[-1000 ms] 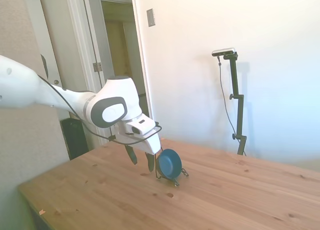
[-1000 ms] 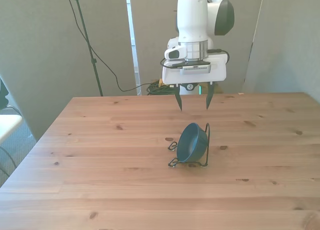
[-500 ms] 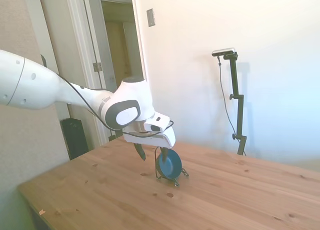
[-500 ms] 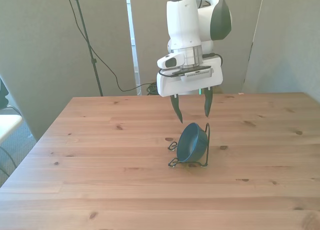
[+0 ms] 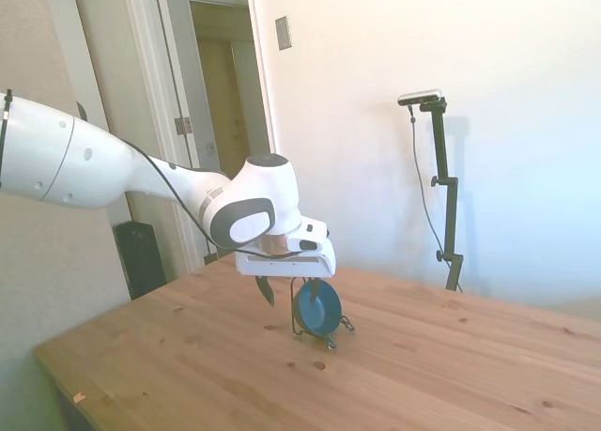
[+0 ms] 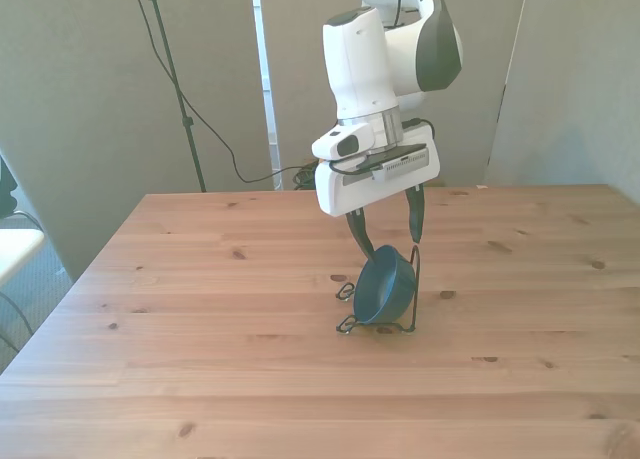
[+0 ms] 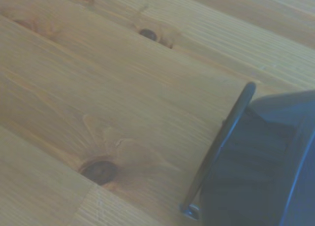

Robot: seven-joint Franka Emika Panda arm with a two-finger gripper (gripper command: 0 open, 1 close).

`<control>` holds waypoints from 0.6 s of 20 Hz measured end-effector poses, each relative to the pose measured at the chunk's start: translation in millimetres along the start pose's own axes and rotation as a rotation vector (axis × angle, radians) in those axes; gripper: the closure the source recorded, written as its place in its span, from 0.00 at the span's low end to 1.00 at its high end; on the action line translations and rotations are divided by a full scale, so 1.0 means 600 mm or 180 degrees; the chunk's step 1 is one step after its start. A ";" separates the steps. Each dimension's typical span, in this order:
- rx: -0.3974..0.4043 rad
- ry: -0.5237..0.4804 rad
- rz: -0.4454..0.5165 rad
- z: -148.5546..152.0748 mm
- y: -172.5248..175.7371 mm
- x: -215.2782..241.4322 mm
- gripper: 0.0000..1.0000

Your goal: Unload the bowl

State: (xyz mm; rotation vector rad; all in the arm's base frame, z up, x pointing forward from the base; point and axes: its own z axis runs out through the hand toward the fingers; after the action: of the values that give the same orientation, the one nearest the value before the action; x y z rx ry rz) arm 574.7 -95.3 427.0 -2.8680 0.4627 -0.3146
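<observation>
The near part of the pale wooden plank bench [image 6: 200, 379] carries nothing relevant. Toward its middle, the small round dark blue bowl [image 6: 385, 287] stands on edge, propped in a thin black wire stand [image 6: 413, 279], its hollow facing the front view's left. The wrist view confirms the bowl [image 7: 266, 162] leaning against a dark upright of the stand [image 7: 221, 147], with knotted planks beside it. Directly above and slightly behind, the white arm's two-finger tool [image 6: 388, 237] hangs tilted, fingers spread apart and holding nothing; one fingertip sits at the bowl's upper rim on the front view's left, the other near the top of the wire upright. In the side view the tool [image 5: 286, 290] is just above the bowl [image 5: 316, 308]. Contact cannot be confirmed. Risks, as judged: a finger descending onto the rim could tip bowl and stand together; closing around the wire with the rim would drag the stand; a shallow, smooth rim may slip from a tilted grip.
</observation>
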 end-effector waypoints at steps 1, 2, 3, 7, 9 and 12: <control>0.0000 -0.0007 -0.0005 0.004 0.000 0.005 0.00; 0.0002 -0.0011 -0.0005 0.004 0.000 0.005 0.00; 0.0013 -0.0030 -0.0012 0.006 0.000 0.005 0.00; 0.0146 -0.0125 -0.0094 0.016 0.002 0.002 0.00; 0.0177 -0.0135 -0.0123 0.019 0.005 0.003 0.00; 0.0199 -0.0147 -0.0158 0.025 0.010 0.009 0.00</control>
State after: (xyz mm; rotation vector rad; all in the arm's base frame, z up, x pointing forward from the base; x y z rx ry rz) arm 581.6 -99.6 411.9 -2.8228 0.3670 -0.2655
